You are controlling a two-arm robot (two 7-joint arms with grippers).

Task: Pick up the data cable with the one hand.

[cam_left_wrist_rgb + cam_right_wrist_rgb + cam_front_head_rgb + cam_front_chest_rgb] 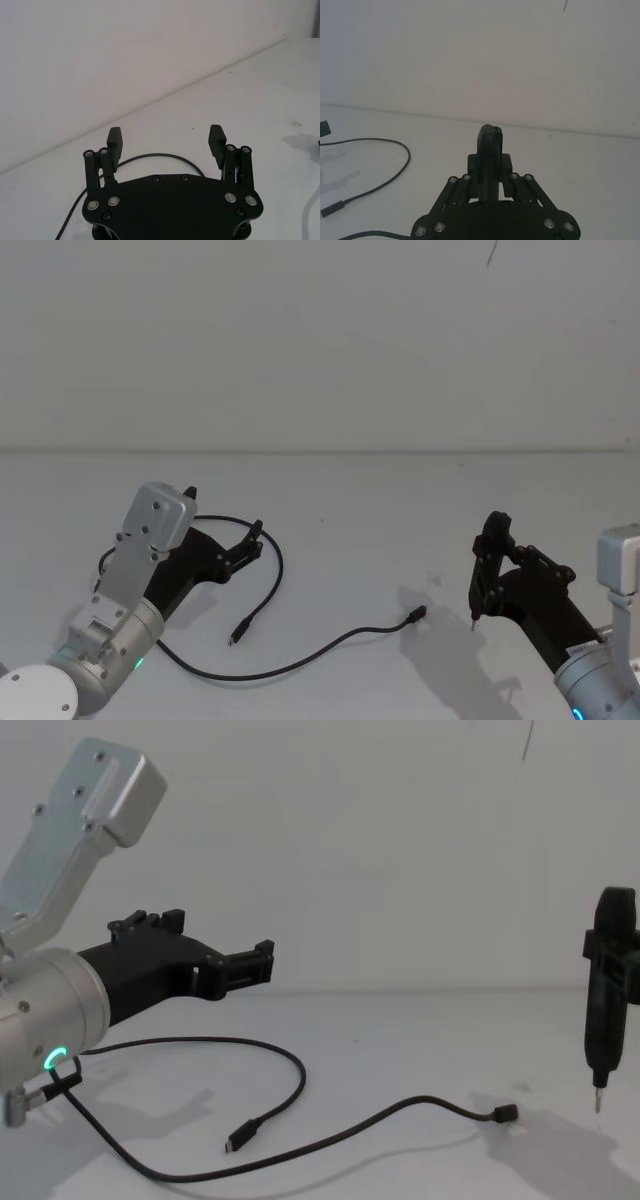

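**Tabletop and arms.** We view a pale tabletop [380,530] before a plain wall. At 8 o'clock in the head view the left arm reaches forward. Its hand [166,135] hovers clear of the surface, the two fingers [217,137] spread wide with nothing between them. At 4 o'clock the right hand [490,170] is clamped on a slim pen-shaped tool [610,970], held upright with its metal tip just above the tabletop. We judge this arm occupied, which leaves the left hand free for the picking.

**Cable.** The data cable [281,565] lies loose on the tabletop from 8 o'clock round to 5 o'clock. One run arcs just ahead of the left hand, curls back toward 6 o'clock and ends in a plug [237,636]. The other run slips out of sight behind the left arm, sweeps past 6 o'clock and ends in a second plug [414,616], near the tool's tip but apart from it.

**Handling.** We expect the cable to be light, limp and thin. It should sag on either side of a grip and trail its ends, and a flat-lying strand offers little to pinch. The left wrist view shows the arc crossing below the spread fingers, and this looks the handiest hold. The thicker plug is a firmer alternative.
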